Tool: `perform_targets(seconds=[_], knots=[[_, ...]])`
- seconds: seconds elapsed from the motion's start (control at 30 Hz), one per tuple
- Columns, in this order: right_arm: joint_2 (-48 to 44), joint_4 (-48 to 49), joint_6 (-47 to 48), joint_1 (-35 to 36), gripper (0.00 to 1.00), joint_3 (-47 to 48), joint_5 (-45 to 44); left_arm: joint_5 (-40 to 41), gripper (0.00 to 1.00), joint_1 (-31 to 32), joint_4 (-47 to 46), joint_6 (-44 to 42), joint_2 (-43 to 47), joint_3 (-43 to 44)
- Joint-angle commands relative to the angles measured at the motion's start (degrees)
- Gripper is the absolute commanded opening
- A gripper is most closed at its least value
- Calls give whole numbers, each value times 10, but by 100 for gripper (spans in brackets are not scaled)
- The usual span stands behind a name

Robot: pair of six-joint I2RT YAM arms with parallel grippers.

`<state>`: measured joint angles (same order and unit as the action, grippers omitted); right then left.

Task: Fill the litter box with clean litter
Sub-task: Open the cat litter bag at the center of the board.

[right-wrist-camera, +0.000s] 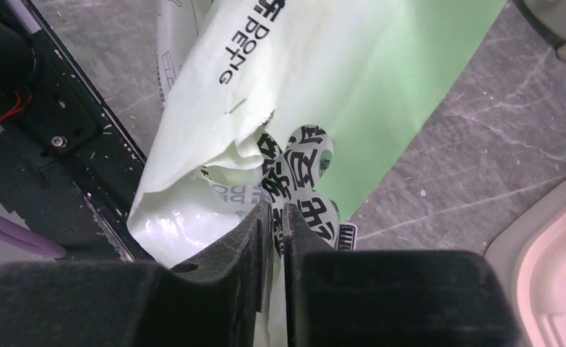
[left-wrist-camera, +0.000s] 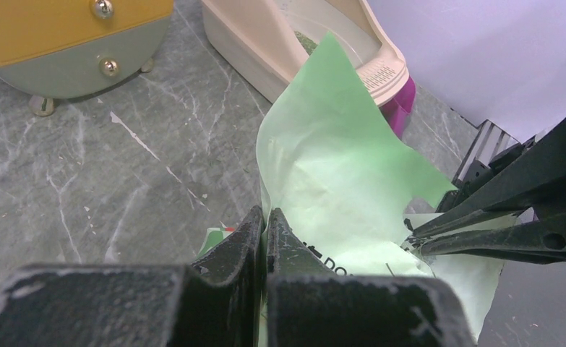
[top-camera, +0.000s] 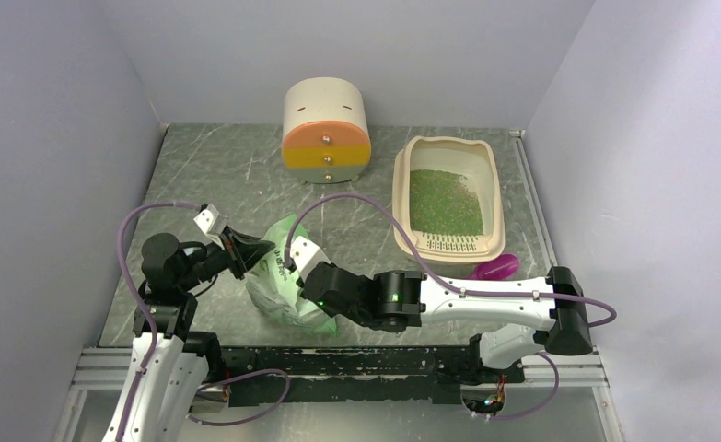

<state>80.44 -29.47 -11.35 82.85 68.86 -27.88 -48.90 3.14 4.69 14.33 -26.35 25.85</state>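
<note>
We see white-shelled arms [top-camera: 490, 299] with black joints [top-camera: 401, 296] and looping purple cables [top-camera: 128, 249], the left gripper [left-wrist-camera: 265, 214] and right gripper [right-wrist-camera: 278, 210] scuffed black.

Top view: bright, even, diffuse light from overhead, no hard shadows. There's just a soft dark patch on the desk [top-camera: 218, 175] under the right arm [top-camera: 494, 299]. The pale walls [top-camera: 62, 138] have a lilac cast. Sharp overall.

Left wrist view: left hand [left-wrist-camera: 264, 220] is v. close to the lens, dark and soft, w/ little detail. The bag [left-wrist-camera: 337, 152] glows light green, well lit.

Right wrist view: right hand [right-wrist-camera: 278, 215] is blurry in the fg. There's a white glare patch on the bag's glossy fold, low left. The desk in the bg is crisp.
</note>
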Motion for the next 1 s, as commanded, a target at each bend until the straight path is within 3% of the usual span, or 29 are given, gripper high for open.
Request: perform_targets(seconds=[0.0,0.17,0.33,0.6,0.87,0.97], knots=[[-1,41,-15,-3,23,-9,12,-28,5,6,-36,7,12,14],[-22,78,-14,-3,47,-33,79,-29,5,6,-37,7,11,14],[-15,69,3,-3,56,-34,89,-28,5,6,-37,8,11,14],[12,42,25,-3,56,-23,-50,-29,5,6,-38,9,10,14],[-16,93,7,-3,40,-41,-107,-29,5,6,-42,9,8,13],[-20,111,-13,-3,38,-47,-106,-29,5,6,-42,9,7,12]])
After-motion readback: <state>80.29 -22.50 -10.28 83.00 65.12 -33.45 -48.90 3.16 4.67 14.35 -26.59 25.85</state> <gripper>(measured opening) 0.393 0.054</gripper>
